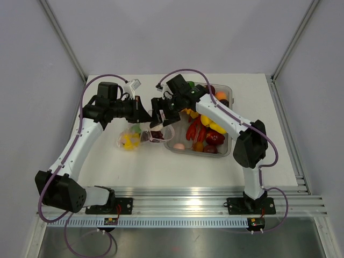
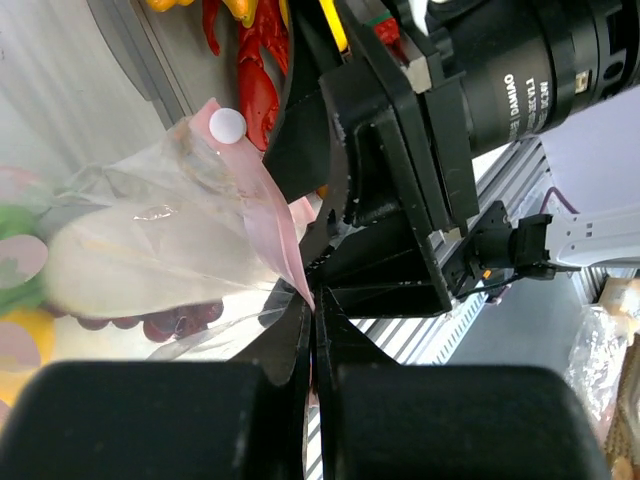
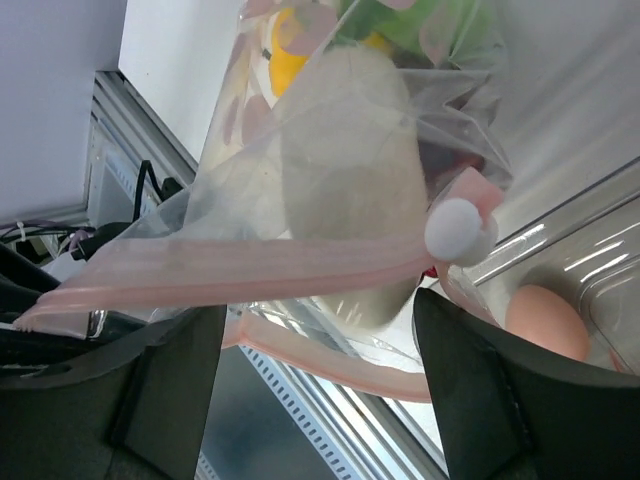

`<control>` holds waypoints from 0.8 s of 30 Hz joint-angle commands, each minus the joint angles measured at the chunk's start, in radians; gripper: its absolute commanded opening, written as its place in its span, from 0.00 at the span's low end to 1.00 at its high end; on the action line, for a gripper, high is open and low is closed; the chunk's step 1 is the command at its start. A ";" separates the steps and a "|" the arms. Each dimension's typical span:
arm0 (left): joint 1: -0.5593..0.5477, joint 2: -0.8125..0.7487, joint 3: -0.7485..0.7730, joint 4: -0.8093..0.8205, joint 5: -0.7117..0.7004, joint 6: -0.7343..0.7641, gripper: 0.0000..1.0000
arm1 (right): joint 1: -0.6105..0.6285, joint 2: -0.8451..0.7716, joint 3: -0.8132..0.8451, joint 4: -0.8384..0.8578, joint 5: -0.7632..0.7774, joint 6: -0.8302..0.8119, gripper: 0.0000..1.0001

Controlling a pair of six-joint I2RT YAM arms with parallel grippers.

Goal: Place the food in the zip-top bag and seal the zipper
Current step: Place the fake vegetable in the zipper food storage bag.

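Note:
The clear zip-top bag point(image 1: 138, 136) lies left of the tray, holding yellow, green and dark red food point(image 1: 129, 140). My left gripper point(image 2: 316, 320) is shut on the corner of the pinkish-red zipper point(image 2: 275, 215). My right gripper point(image 3: 318, 335) is open, its fingers point(image 3: 475, 390) on either side of the bag's open mouth. The two pink zipper strips point(image 3: 250, 270) are apart between them. A white slider knob point(image 3: 455, 230) sits at the strip's end. In the top view both grippers point(image 1: 161, 113) meet above the bag's mouth.
A grey translucent tray point(image 1: 228, 145) on the right holds more toy food: a red lobster point(image 1: 194, 131), a yellow piece point(image 1: 215, 127), an orange one point(image 1: 221, 95), a pink egg point(image 3: 545, 320). The rail point(image 1: 177, 192) runs along the table's near edge.

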 commanded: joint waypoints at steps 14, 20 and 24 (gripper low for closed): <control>0.014 0.011 0.031 0.112 0.024 -0.135 0.00 | -0.046 -0.472 -0.389 0.154 0.339 0.076 0.65; 0.014 0.030 0.051 0.133 0.001 -0.170 0.00 | -0.063 -0.476 -0.526 0.114 0.459 0.047 0.62; 0.014 0.043 0.048 0.138 -0.006 -0.184 0.00 | -0.063 -0.414 -0.559 0.130 0.442 0.037 0.65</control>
